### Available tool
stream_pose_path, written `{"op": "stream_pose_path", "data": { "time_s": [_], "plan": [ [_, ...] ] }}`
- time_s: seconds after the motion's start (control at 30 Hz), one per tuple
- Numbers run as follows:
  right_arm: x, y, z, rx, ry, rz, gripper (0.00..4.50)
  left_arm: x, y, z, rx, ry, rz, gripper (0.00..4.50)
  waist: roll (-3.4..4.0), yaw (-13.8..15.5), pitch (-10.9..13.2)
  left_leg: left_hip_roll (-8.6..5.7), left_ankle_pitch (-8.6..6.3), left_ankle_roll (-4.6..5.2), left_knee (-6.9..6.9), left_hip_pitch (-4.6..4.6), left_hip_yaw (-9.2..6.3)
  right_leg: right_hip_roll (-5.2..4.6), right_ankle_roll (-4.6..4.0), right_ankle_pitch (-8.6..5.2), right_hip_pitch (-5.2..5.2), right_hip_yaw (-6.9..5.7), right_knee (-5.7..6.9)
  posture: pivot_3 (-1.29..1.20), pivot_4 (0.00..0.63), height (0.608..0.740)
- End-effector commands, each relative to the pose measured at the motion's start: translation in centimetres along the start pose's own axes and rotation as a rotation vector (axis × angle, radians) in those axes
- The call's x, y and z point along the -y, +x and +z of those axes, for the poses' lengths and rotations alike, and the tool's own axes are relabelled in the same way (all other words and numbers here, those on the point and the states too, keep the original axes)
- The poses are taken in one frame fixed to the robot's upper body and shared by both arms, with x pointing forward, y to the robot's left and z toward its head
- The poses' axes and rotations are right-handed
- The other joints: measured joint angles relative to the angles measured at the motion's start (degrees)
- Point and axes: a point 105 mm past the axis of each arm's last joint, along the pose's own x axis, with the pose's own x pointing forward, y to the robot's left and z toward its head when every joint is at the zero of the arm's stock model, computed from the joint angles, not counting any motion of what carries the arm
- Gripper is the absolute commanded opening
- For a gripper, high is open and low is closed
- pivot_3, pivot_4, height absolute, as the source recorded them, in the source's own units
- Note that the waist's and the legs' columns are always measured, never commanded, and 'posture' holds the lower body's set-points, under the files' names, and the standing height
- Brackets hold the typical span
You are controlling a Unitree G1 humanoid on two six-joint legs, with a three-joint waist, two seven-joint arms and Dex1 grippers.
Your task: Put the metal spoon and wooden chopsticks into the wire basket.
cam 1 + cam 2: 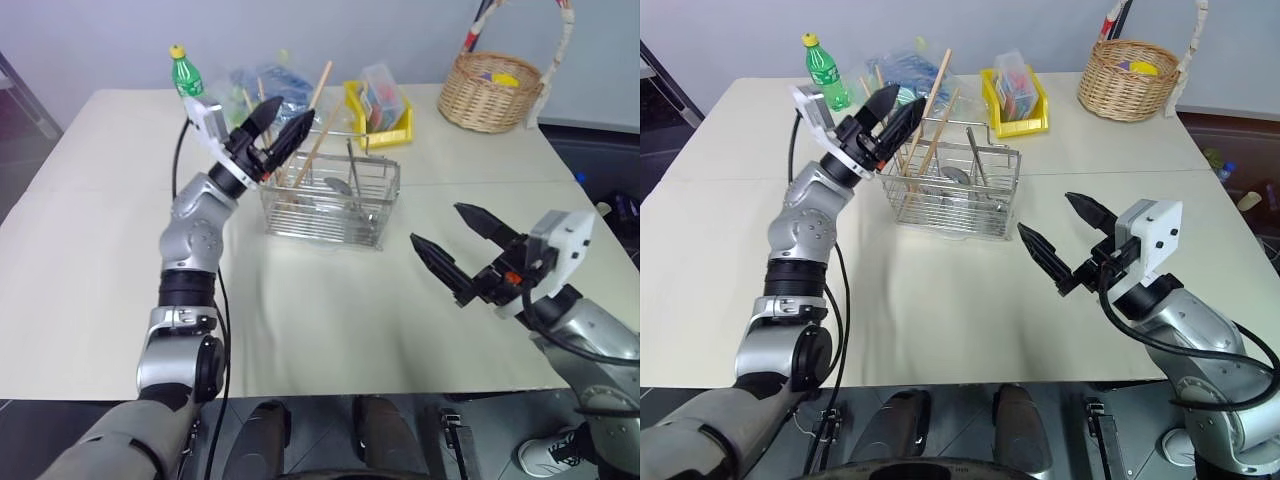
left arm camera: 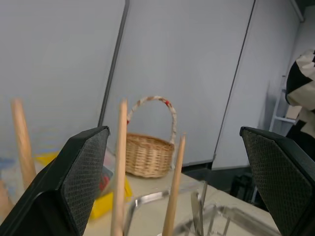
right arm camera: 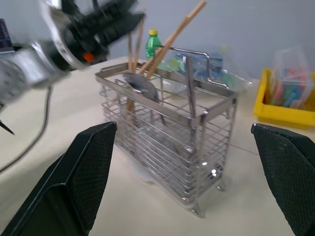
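The wire basket (image 1: 330, 205) stands on the table a little behind its middle. Wooden chopsticks (image 3: 174, 37) lean upright inside the basket's left end, their tips well above the rim. The metal spoon (image 3: 140, 84) also rests in the basket, its bowl showing near the top wires. My left gripper (image 1: 280, 130) is open just above and to the left of the chopstick tips, holding nothing; its wrist view looks past three stick tips (image 2: 119, 162). My right gripper (image 1: 438, 225) is open and empty to the right of the basket, pointing toward it.
A round wicker basket (image 1: 490, 90) sits at the back right. A yellow bin (image 1: 380, 112) stands just behind the wire basket. A green bottle (image 1: 186, 75) and plastic bags (image 1: 265, 85) are at the back left. The pale table (image 1: 90, 260) extends left and forward.
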Motion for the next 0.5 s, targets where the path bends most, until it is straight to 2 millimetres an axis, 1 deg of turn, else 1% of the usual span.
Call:
{"op": "stream_pose_path", "data": {
  "time_s": [0.03,0.13,0.23,0.37,0.5],
  "plan": [
    [0.8,0.3,0.5,0.030,-0.045,-0.006,4.50,-0.3,0.4,4.0,0.039,0.107,0.020,4.45,0.00,0.0,0.0,0.00,0.00,0.00,0.00,0.00,0.00,0.00,0.00,0.00,0.00,0.00,0.00,0.00,0.150,0.740],
    [1.6,0.3,0.2,0.033,-0.054,-0.026,4.50,-1.4,-0.2,5.9,0.003,0.194,0.080,4.45,0.01,-0.1,0.0,0.00,0.00,0.00,-0.01,0.02,0.00,0.00,0.00,0.00,0.00,0.00,0.00,0.00,0.150,0.740],
    [1.8,0.4,-0.1,0.039,-0.057,-0.033,4.50,-1.5,-1.0,7.4,-0.043,0.251,0.100,4.45,0.01,-0.1,0.0,0.00,0.00,0.00,-0.03,0.01,0.00,0.01,0.00,0.00,-0.03,0.00,0.01,0.00,0.150,0.740],
    [1.3,0.4,-0.1,0.050,-0.035,-0.017,4.50,-0.3,-3.0,8.0,-0.151,0.265,0.060,4.45,0.03,-0.1,0.0,0.01,0.00,0.00,-0.04,-0.01,-0.01,0.01,0.00,0.00,-0.04,0.01,0.00,0.00,0.150,0.740],
    [0.5,0.4,0.3,0.052,-0.024,0.029,4.50,1.0,-4.8,8.5,-0.227,0.209,0.040,4.45,0.04,-0.1,0.0,0.02,0.00,0.00,-0.04,0.00,-0.02,0.01,-0.01,0.00,-0.05,0.01,0.03,0.00,0.150,0.740]
  ]
}}
